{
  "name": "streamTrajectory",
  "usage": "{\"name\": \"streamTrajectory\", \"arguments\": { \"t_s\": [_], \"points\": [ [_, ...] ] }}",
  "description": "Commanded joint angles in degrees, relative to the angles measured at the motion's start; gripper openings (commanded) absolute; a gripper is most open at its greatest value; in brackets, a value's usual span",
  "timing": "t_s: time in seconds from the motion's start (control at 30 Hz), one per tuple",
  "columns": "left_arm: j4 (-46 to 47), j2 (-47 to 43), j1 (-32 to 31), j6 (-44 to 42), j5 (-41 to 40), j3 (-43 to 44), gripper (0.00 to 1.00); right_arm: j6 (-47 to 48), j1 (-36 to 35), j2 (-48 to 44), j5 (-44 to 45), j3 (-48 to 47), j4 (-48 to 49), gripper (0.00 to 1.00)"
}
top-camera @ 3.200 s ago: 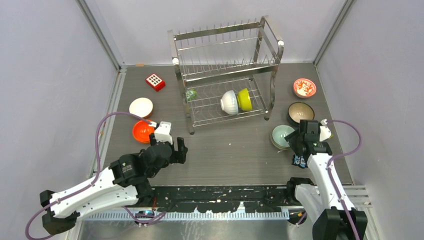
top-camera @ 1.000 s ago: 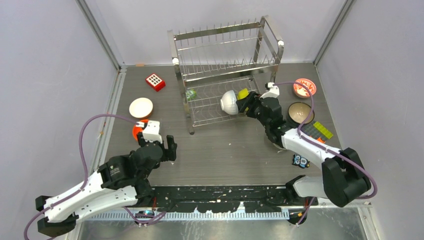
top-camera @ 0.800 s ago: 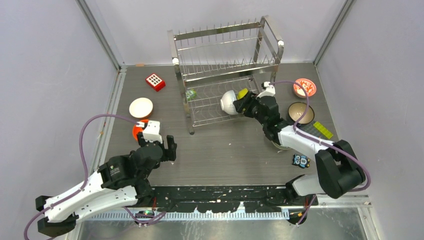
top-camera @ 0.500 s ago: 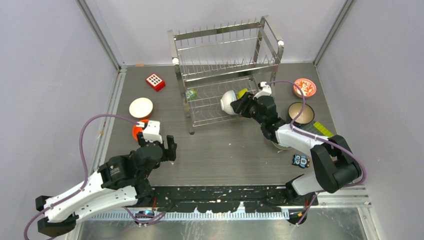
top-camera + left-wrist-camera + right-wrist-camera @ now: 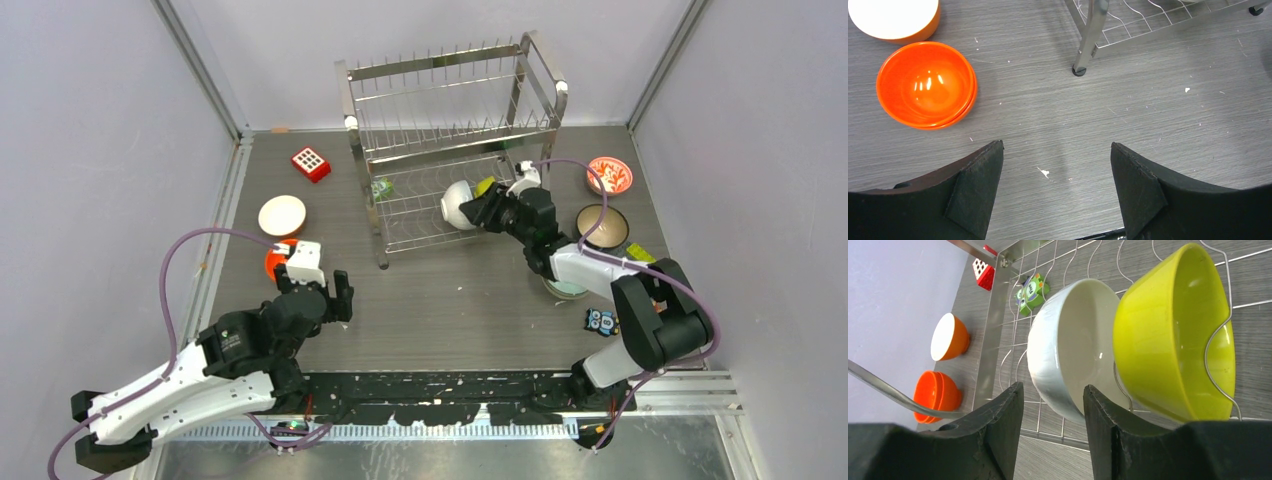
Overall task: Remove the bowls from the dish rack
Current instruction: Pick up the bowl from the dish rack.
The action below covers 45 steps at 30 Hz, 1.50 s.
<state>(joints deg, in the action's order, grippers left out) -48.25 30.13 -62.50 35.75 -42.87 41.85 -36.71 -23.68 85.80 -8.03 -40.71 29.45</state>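
The top camera hangs high behind the near edge and looks down on the whole tabletop [image 5: 450,300]. The left wrist camera looks down at a slant from close by, near the left edge, at the orange bowl [image 5: 925,85] and one foot of the dish rack [image 5: 1088,35]. The right wrist camera, very near the rack's lower tier, faces left and shows that bowl too.

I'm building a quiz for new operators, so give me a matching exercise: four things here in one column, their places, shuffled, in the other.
1. white bowl
2. all-orange bowl
3. red-and-white patterned bowl
4. red block

A. far side of the table, left of the dish rack
B. on its side in the rack's lower tier
C. on the table, right of the rack
D. on the table, near the left gripper

Pairs: 1-B, 2-D, 3-C, 4-A
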Motion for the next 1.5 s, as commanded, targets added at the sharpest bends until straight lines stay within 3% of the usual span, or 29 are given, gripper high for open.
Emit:
{"name": "streamTrajectory", "arguments": {
  "t_s": [0.0,0.73,1.47],
  "points": [
    [1.4,0.7,-0.1,0.1,-1.8,0.0,0.80,-1.1,1.6,0.9,-6.4,-1.4,6.8,0.51],
    [1.1,0.7,-0.2,0.3,-2.3,0.1,0.80,-2.9,3.3,5.2,-15.8,-2.2,11.6,0.38],
    [1.1,0.4,-0.1,0.5,-2.5,0.0,0.80,-5.2,3.3,6.5,-18.9,-1.8,16.5,0.01]
  ]
}}
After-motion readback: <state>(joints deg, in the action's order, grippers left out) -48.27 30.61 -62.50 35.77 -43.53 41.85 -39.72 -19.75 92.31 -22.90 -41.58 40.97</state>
